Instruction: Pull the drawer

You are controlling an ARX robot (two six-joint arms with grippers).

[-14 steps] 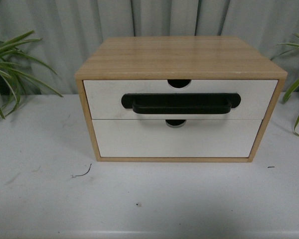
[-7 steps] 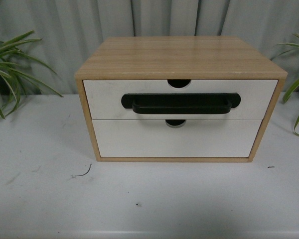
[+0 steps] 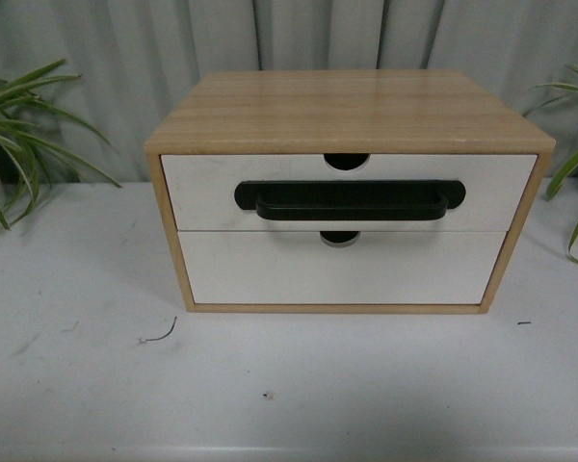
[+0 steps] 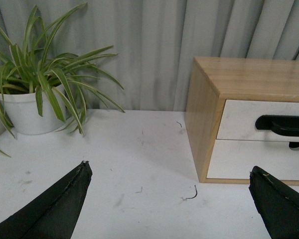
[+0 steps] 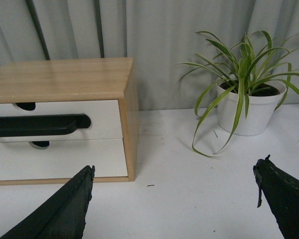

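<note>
I see a grey pleated curtain (image 3: 106,58) closing off the whole back, evenly lit. Below it lies a white table (image 3: 77,385), scuffed, with a thin curled scrap (image 3: 160,334) toward its front left. The left spider plant (image 4: 40,79) and the right spider plant (image 5: 244,64), both in white pots, stand near its side edges, close to the curtain.
</note>
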